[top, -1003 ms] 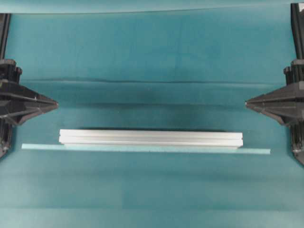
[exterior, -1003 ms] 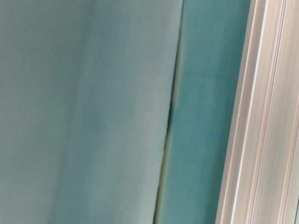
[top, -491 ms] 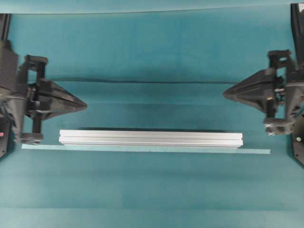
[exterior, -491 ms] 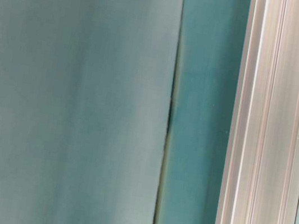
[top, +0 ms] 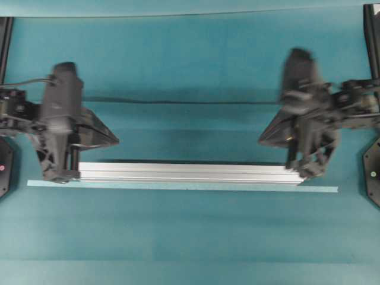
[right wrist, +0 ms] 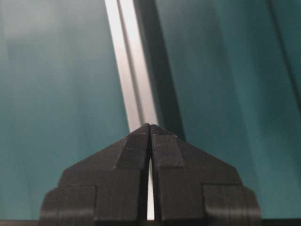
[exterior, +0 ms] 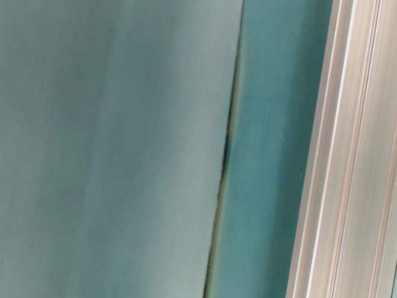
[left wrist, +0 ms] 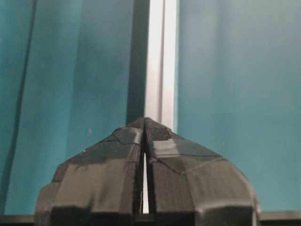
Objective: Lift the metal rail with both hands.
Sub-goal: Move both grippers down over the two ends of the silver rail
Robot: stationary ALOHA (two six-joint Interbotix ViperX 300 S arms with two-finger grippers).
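A long, straight metal rail (top: 184, 173) of silver aluminium with lengthwise grooves is seen lying flat on the smooth teal tabletop (top: 190, 237), just beside a thin, flat, pale strip of tape (top: 320, 189) along its near edge. The left gripper (top: 113, 140) and the right gripper (top: 264, 140), both black and wedge-shaped, are blurred above the ends of the rail. In the wrist views the fingers (left wrist: 160, 134) of each are pressed together tip to tip, and nothing is held or touched by them
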